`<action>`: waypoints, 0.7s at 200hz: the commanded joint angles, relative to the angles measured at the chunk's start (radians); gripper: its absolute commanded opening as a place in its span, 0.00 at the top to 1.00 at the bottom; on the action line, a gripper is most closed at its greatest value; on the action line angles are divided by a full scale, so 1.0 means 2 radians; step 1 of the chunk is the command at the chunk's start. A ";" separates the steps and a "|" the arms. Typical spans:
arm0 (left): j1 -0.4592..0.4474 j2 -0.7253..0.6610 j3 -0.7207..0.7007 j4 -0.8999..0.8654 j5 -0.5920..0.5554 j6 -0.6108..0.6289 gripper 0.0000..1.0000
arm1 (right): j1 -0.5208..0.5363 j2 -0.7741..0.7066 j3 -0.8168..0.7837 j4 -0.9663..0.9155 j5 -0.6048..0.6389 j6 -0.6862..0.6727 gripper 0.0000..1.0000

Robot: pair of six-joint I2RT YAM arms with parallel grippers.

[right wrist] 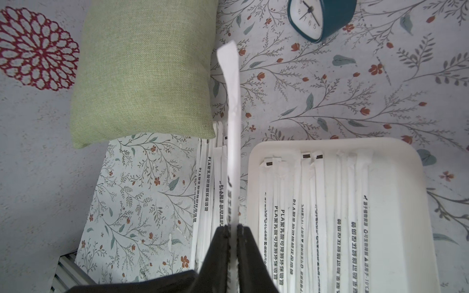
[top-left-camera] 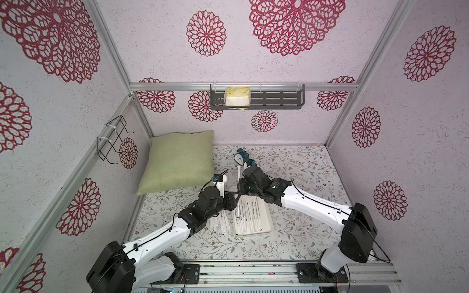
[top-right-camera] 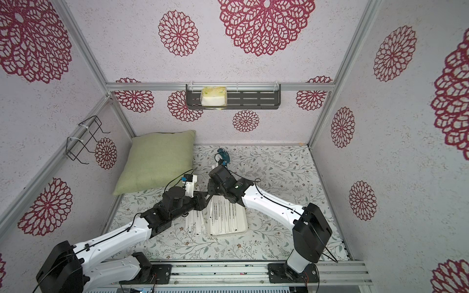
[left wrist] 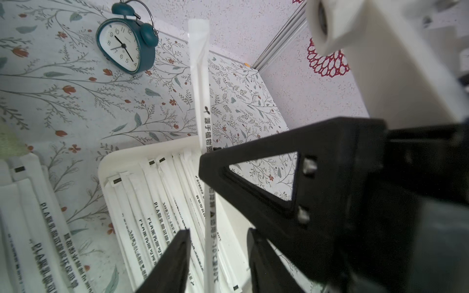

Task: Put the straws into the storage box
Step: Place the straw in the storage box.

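Note:
The storage box [top-left-camera: 269, 223] [right wrist: 330, 143] is a shallow white tray in the middle of the table, with several straws [right wrist: 317, 203] lying lengthwise in it. More straws [top-left-camera: 218, 225] [right wrist: 210, 177] lie loose on the table by its left side. My right gripper [right wrist: 233, 228] [top-left-camera: 239, 189] is shut on one straw [right wrist: 233, 114] [left wrist: 200, 76], held above the tray's far left corner and pointing toward the back wall. The near part of that straw passes between the spread fingers of my left gripper [left wrist: 218, 230] [top-left-camera: 234, 200], which is open and not touching it.
A green pillow [top-left-camera: 177, 162] leans in the back left corner. A teal alarm clock [top-left-camera: 240, 157] stands just beyond the grippers. On the back wall is a dark slotted shelf [top-left-camera: 279, 100] holding a yellow pack; a wire rack [top-left-camera: 111, 139] hangs on the left wall.

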 commanded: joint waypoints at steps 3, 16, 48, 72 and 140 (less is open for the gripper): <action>-0.003 -0.048 -0.007 -0.060 -0.031 0.003 0.48 | -0.037 -0.040 -0.028 0.020 -0.039 -0.031 0.87; 0.000 -0.082 -0.009 -0.117 -0.067 0.003 0.43 | -0.069 -0.061 -0.062 0.035 -0.087 -0.067 0.87; 0.045 -0.131 -0.003 -0.235 -0.097 0.006 0.36 | -0.124 -0.089 -0.129 0.028 -0.151 -0.144 0.88; 0.063 -0.135 -0.012 -0.221 -0.085 0.000 0.36 | -0.128 -0.076 -0.156 0.040 -0.145 -0.158 0.89; 0.063 -0.070 0.000 -0.208 -0.060 -0.023 0.36 | -0.134 -0.035 -0.208 0.104 -0.119 -0.136 0.89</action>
